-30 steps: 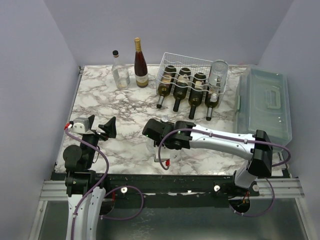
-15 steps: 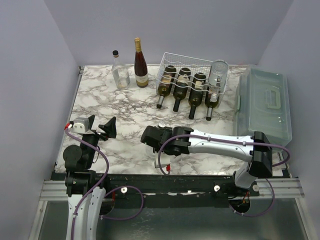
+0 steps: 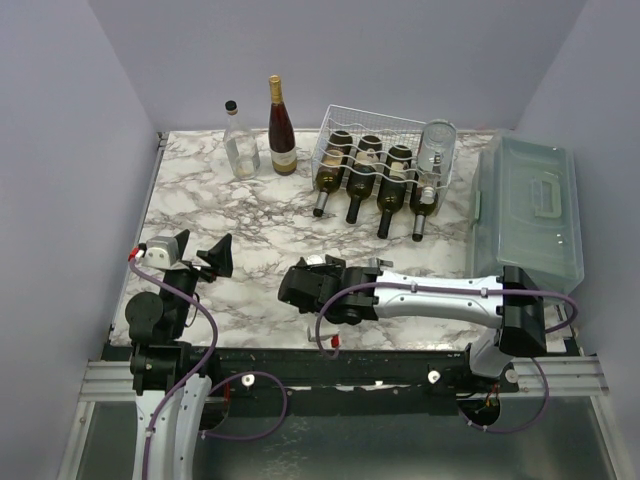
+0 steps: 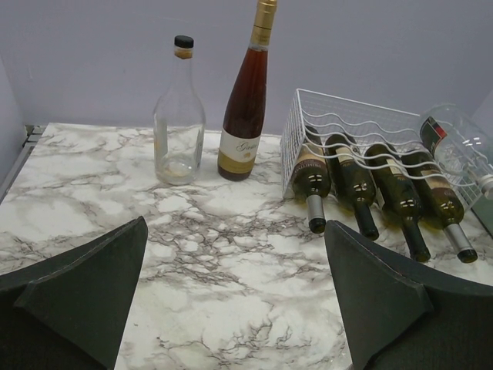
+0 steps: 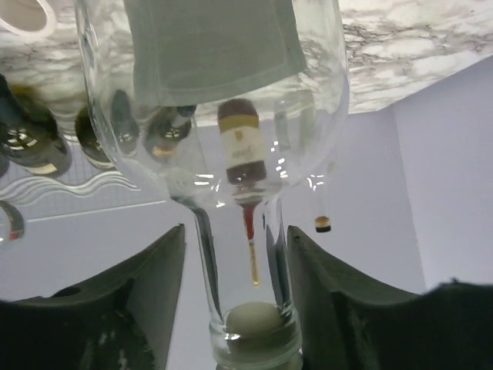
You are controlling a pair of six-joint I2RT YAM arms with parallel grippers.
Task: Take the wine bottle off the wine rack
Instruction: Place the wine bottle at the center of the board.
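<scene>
Right claw (image 5: 236,247) shifted nearer, left | jaws eased around clear bottle (image 5: 216,131) neck

The wine rack (image 3: 385,150) sits between upright bottles (image 3: 283,140) and the bin (image 3: 530,205).

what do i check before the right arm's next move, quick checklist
1. Clear bottle at the right hand is off the wine rack: ok.
2. Right hand's grip on the neck: cannot tell, it flanks the neck, contact unclear.
3. Bottle's base resting on the table: cannot tell, hidden.
4. Left hand open, holding nothing: ok.
5. Four dark bottles lying in the rack: ok.
</scene>
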